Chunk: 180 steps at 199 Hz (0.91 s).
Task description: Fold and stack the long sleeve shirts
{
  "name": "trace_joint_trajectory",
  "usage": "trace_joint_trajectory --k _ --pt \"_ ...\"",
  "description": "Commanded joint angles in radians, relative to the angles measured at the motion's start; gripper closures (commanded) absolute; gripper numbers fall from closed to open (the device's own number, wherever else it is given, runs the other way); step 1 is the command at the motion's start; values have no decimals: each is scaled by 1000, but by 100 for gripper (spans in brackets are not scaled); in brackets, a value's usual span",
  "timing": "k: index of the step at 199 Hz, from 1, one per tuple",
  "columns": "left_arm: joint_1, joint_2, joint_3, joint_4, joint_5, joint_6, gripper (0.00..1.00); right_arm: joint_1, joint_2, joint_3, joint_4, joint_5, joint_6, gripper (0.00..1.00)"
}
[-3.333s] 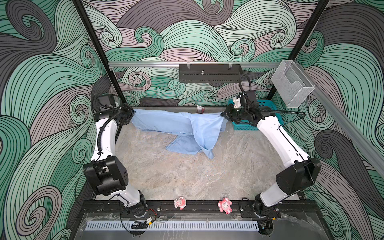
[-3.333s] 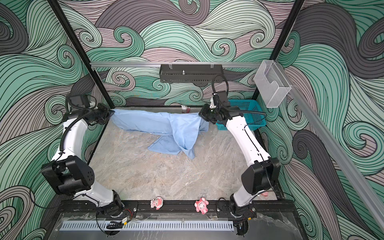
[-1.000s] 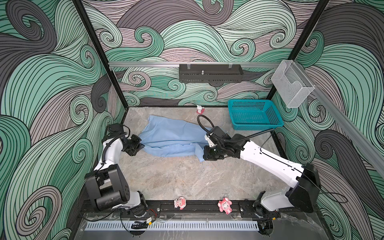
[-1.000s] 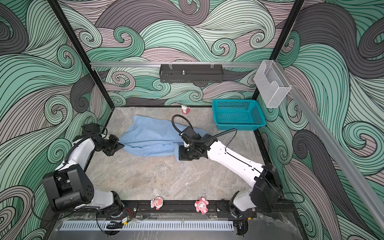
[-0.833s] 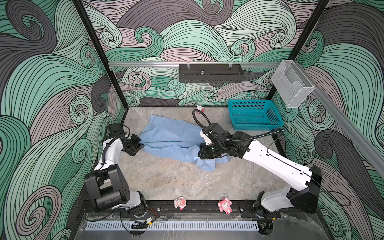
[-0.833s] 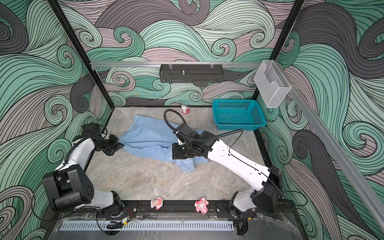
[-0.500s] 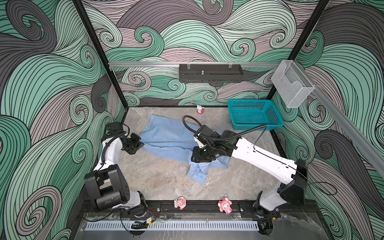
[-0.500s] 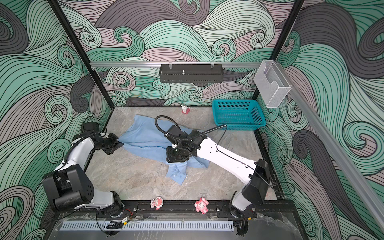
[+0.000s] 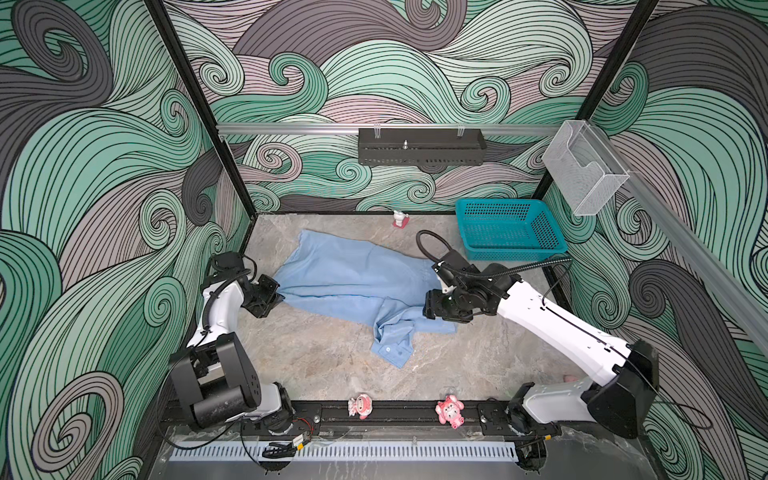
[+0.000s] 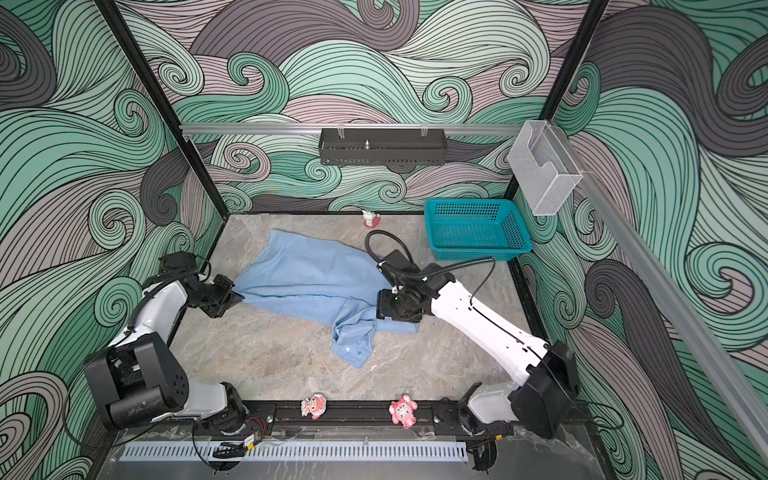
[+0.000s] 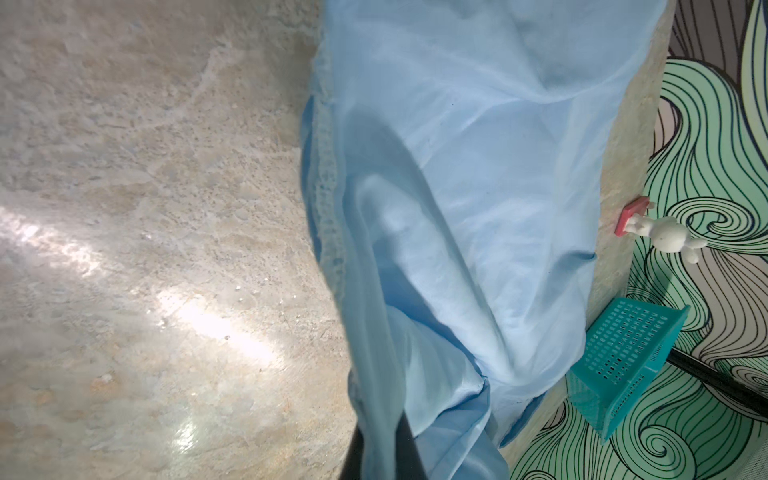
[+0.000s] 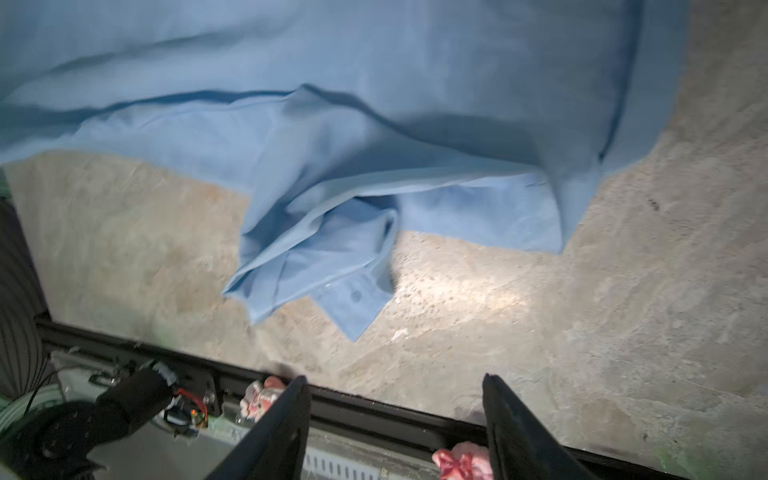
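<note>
Across the middle of the stone-patterned tabletop (image 9: 316, 361), a light blue shirt (image 9: 353, 278) lies spread and rumpled, its body running from about 9 o'clock towards 3 o'clock in both top views. At the 9 o'clock edge the left gripper (image 9: 278, 296) is clamped on a bunched corner of the fabric. The left wrist view shows the cloth pinched between its dark fingers (image 11: 409, 457) and draped away over the table. At roughly 3 o'clock the right gripper (image 10: 380, 309) hangs over the garment's other end with its jaws standing wide apart. In the right wrist view its two fingers (image 12: 286, 424) frame bare table and the front rail, with nothing between them. One sleeve (image 9: 392, 347), its buttoned cuff showing, trails out of the folds towards 6 o'clock and rests on the table. A teal basket (image 9: 515, 252) sits in the 1 o'clock corner, apart from the shirt. A small white figurine (image 9: 400, 218) stands at 12 o'clock by the back wall, and two pink toys (image 9: 360, 406) perch on the front rail at 6 o'clock.
</note>
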<state>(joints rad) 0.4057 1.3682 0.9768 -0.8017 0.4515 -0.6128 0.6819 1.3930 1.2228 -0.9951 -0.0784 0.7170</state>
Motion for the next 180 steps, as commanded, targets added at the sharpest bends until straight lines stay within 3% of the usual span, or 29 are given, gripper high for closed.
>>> trace_joint_trajectory --k 1,84,144,159,165,174,180 --pt "9 -36 5 -36 -20 -1 100 -54 54 -25 38 -20 -39 33" --pt "13 -68 -15 -53 -31 4 100 -48 314 65 223 -144 139 27" --pt "28 -93 -48 -45 -30 4 100 -6 393 104 289 -159 239 27" --pt "31 -94 -52 -45 -25 5 100 7 404 130 269 -167 233 38" --pt "33 -93 -52 -44 -24 5 100 13 403 131 267 -175 233 52" --pt "35 -94 -50 -46 -22 5 100 25 386 112 277 -182 241 85" --pt "38 -95 -49 -46 -22 5 100 34 367 94 281 -183 247 100"
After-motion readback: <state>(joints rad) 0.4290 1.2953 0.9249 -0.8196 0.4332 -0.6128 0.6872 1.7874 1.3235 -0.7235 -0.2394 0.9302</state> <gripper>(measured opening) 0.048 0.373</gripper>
